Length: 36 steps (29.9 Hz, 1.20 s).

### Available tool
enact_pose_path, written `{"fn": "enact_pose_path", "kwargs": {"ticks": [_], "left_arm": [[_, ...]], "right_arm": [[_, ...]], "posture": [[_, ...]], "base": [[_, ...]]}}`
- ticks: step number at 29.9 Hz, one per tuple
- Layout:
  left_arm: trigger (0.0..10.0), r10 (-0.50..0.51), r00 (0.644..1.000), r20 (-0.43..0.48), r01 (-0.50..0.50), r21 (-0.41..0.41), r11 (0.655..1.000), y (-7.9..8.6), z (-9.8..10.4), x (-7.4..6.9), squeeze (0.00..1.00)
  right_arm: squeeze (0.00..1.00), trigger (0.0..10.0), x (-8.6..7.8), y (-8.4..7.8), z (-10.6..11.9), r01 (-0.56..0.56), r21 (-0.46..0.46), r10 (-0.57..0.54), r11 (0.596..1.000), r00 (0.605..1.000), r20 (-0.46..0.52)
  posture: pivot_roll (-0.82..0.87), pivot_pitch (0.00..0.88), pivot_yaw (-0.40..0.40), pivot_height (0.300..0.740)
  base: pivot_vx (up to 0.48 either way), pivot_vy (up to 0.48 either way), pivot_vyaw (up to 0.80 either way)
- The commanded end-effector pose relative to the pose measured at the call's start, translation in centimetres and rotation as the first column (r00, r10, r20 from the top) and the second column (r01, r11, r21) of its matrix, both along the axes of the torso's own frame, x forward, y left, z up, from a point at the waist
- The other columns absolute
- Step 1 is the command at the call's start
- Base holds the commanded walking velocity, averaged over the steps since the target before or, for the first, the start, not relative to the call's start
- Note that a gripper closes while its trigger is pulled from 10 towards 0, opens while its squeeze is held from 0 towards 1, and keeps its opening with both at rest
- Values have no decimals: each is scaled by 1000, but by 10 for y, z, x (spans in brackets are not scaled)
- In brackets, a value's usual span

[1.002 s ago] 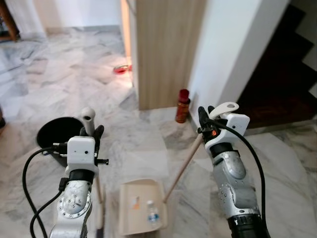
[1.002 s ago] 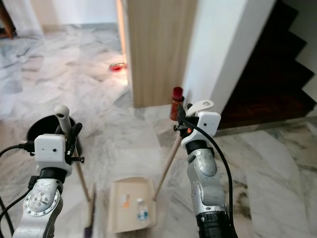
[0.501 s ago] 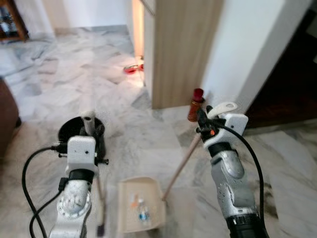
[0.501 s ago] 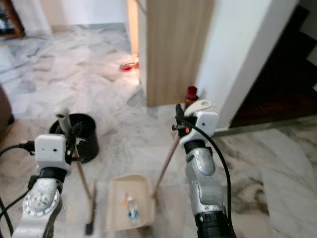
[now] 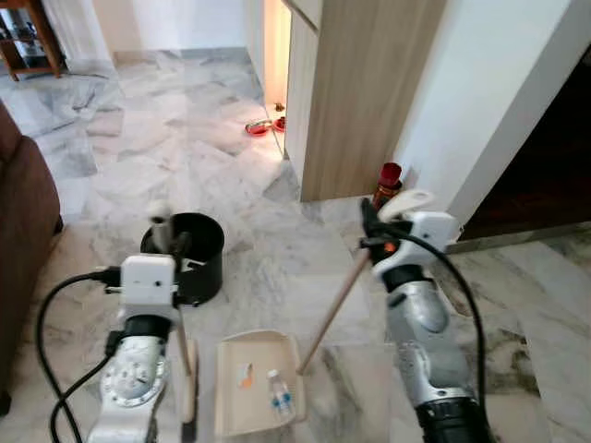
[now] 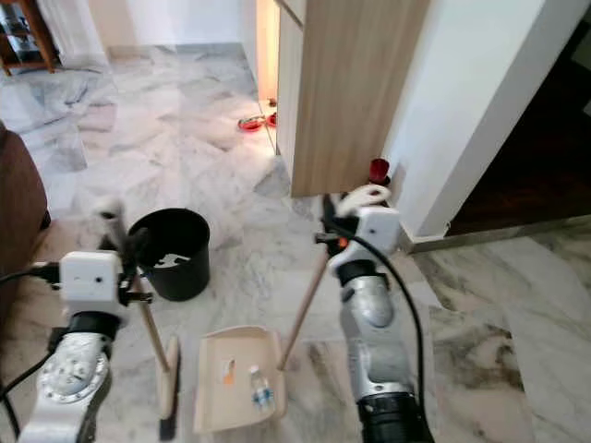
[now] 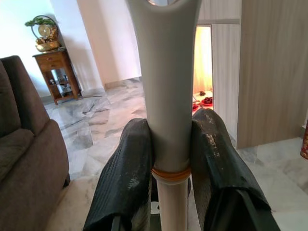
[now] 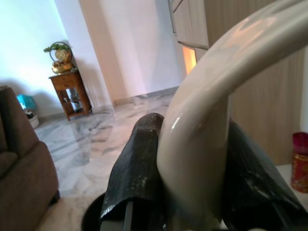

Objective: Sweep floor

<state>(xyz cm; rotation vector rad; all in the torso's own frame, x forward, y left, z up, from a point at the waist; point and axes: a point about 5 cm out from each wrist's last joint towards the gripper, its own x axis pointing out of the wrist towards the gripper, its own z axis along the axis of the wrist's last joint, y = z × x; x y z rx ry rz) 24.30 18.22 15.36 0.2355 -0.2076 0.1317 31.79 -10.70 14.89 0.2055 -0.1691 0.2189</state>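
A: What is hard to read here?

B: The foot of the broom [image 6: 167, 388] runs off the bottom of the right eye view, so its bristles cannot be judged. In the dustpan [image 6: 233, 380] lie a small clear bottle [image 6: 261, 391] and an orange scrap [image 6: 227, 372], too small to tell more. The right wrist view is blurred around the dustpan's curved grip, and the black bin [image 8: 94, 219] is only a dark rim there.

A: How are the arms posed?

B: Both forearms rise from the bottom edge of the head views, bent upward, wrists level with each other. The left gripper [image 5: 171, 247] is on the left, the right gripper [image 5: 371, 221] on the right.

A: And the fingers?

B: The left fingers [image 7: 127, 168] are pressed on either side of the pale broom handle, just above its orange ring. The right fingers [image 8: 139, 159] clamp the white hooked top of the dustpan's wooden handle [image 6: 303, 312].

A: Where do the tools lie?

B: The broom hangs nearly upright from the left gripper down to the marble floor [image 6: 194, 166]. The dustpan rests on the floor between the arms, its stick slanting up to the right gripper. The bin stands just beyond the left gripper; a brown sofa [image 5: 23, 231] is at the far left, a red bottle [image 5: 389, 183] by the wooden panel.
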Motion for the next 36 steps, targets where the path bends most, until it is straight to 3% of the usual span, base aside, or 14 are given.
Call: {"fn": "enact_pose_path", "kwargs": {"ticks": [1,8,14,28,36], "left_arm": [[10000,-16,1000,26,16,20,1000,-4,6,0,0],[10000,-22,999,25,22,18,1000,-6,5,0,0],[10000,-34,999,26,33,29,999,-8,5,1,0],[10000,-56,998,11,55,24,998,-13,-1,-1,0],[10000,-42,999,9,41,21,999,-11,1,0,0]], "right_arm": [[0,10000,1,-7,12,20,35,-22,999,999,48],[0,10000,-1,-6,11,15,26,-16,1000,999,50],[0,10000,-1,-4,12,2,25,-3,1000,999,54],[0,10000,0,1,12,-26,38,24,999,998,54],[0,10000,1,2,14,-29,63,26,998,998,50]], "posture": [[68,76,-27,740],[64,71,-26,740],[67,60,-28,740],[75,26,-35,740],[78,35,-37,740]], "base": [[0,364,0],[0,362,0],[0,0,67],[0,0,657],[0,0,0]]}}
